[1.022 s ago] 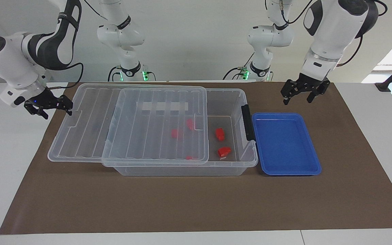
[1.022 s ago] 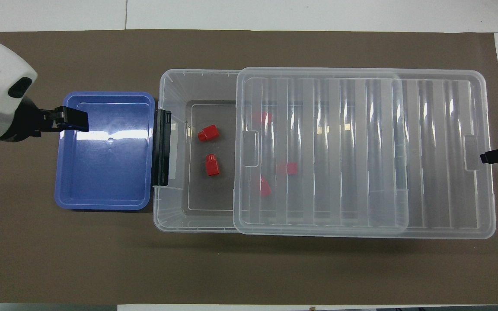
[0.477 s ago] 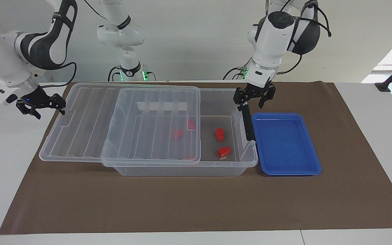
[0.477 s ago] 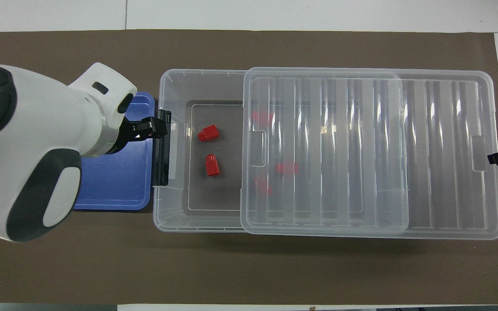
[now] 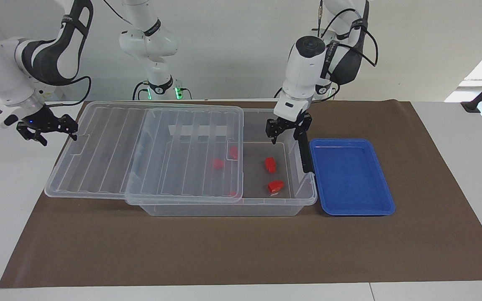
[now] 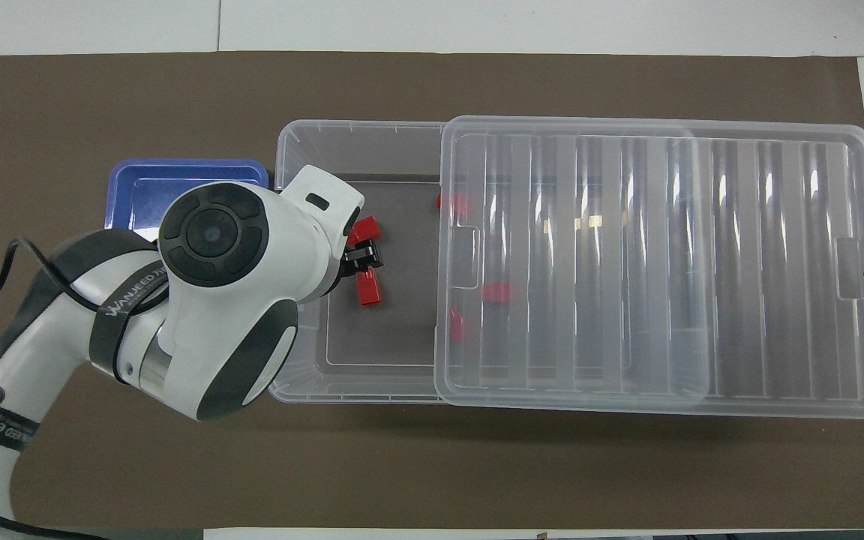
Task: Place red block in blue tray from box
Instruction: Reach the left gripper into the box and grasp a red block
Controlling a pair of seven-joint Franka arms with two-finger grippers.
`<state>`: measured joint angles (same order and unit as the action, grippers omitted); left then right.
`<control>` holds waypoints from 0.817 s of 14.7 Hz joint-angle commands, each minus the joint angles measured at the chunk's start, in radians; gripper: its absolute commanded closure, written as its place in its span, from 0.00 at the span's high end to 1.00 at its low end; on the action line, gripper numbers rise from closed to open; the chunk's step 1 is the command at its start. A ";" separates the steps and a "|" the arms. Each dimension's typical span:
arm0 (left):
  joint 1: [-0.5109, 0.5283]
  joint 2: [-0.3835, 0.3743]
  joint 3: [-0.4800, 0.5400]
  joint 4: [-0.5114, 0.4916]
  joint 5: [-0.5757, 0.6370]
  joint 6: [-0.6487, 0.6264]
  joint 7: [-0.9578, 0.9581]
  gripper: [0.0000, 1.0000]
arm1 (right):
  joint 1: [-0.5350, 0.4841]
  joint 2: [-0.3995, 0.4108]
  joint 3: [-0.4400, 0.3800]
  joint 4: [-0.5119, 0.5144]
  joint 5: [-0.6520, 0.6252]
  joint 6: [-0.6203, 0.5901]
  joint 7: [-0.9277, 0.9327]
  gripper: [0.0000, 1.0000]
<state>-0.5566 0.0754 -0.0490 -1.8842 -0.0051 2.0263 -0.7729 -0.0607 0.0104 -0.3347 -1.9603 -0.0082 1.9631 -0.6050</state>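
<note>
Brown mat covers the table. Right gripper [image 5: 47, 128], fingers spread, waits off the lid's [image 5: 98, 146] end; the lid has slid further toward that arm's end since a second ago, baring more of the box [image 5: 224, 208]. Two red blocks [image 5: 270, 164] lie uncovered, others show under the lid. Left gripper [image 5: 285, 133] has swung from above the tray [image 5: 352, 209] to over the box opening, fingers apart, holding nothing. Judgement: descent onto a block comes next; tray holds no block yet.
</note>
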 commanded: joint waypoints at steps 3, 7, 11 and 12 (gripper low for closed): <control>-0.046 0.032 0.015 -0.047 -0.004 0.103 -0.077 0.50 | -0.011 0.005 -0.004 0.001 -0.004 0.008 -0.041 1.00; -0.049 0.070 0.015 -0.088 -0.004 0.179 -0.077 0.24 | -0.005 0.042 0.022 0.107 0.008 -0.075 -0.027 1.00; -0.059 0.083 0.015 -0.145 -0.004 0.248 -0.066 0.51 | -0.005 0.057 0.080 0.214 0.011 -0.202 0.080 1.00; -0.059 0.087 0.015 -0.153 -0.004 0.259 -0.062 0.87 | -0.004 0.059 0.098 0.239 0.013 -0.223 0.106 1.00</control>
<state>-0.5986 0.1678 -0.0481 -2.0012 -0.0051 2.2417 -0.8365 -0.0576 0.0442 -0.2695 -1.7984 -0.0073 1.8014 -0.5497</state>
